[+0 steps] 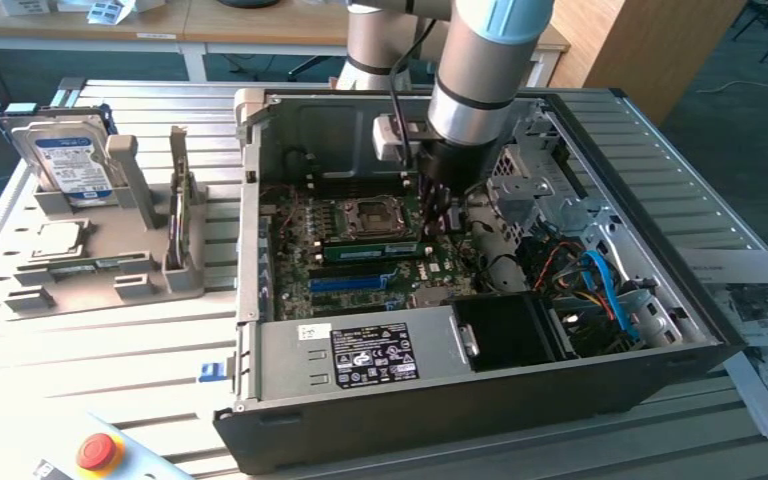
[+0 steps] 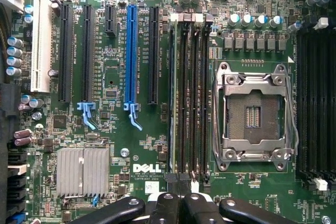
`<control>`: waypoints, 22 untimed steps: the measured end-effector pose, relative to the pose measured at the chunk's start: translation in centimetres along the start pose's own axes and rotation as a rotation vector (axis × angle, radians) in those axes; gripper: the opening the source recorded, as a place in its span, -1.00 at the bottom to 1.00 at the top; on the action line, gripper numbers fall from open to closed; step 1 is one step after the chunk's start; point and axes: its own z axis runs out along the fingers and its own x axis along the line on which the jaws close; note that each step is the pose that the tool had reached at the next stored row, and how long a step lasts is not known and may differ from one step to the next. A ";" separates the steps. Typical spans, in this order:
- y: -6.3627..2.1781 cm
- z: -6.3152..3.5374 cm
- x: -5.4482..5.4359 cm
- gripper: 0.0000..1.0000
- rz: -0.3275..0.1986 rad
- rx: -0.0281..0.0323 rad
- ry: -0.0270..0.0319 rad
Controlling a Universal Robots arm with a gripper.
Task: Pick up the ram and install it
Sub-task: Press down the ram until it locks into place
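Beside ram (image 1: 371,251), empty socket (image 1: 373,214)

Open computer case (image 1: 491,390), hard drive (image 1: 68,165), red button (image 1: 99,451)

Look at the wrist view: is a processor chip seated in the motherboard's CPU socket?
No. The CPU socket stands empty, its bare contact field showing inside the metal frame, with nothing seated in it.

I see even daylight, pale glare on the table (image 1: 117,340), my shadowed case (image 1: 491,400), and sharp board (image 2: 115,77) detail.
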 end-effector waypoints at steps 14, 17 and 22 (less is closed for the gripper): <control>-0.01 0.28 0.0 -0.80 0.000 0.0002 0.0000; -0.01 0.36 0.0 -0.80 0.000 0.0001 0.0006; -0.01 0.38 0.0 -0.80 0.000 0.0001 0.0003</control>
